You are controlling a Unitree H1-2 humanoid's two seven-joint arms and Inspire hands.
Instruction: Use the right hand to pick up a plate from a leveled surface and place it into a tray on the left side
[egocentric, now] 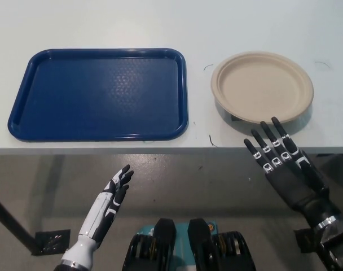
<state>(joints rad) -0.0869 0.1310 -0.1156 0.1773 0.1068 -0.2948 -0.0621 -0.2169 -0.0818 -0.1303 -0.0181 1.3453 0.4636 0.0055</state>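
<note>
The round beige plate (262, 87) sat face up, showing no long axis, on the white table (160, 22) just right of the blue tray (98, 93), which held nothing. The black right hand (284, 169) hovered near the plate's front rim, fingers spread, holding nothing. The white left hand (106, 206) rested low, fingers extended, empty.

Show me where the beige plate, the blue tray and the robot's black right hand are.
beige plate (262, 86), head view, on the flat middle of the plate.
blue tray (98, 93), head view, on the bare floor of the tray.
right hand (285, 172), head view, on the middle of the open hand.
</note>
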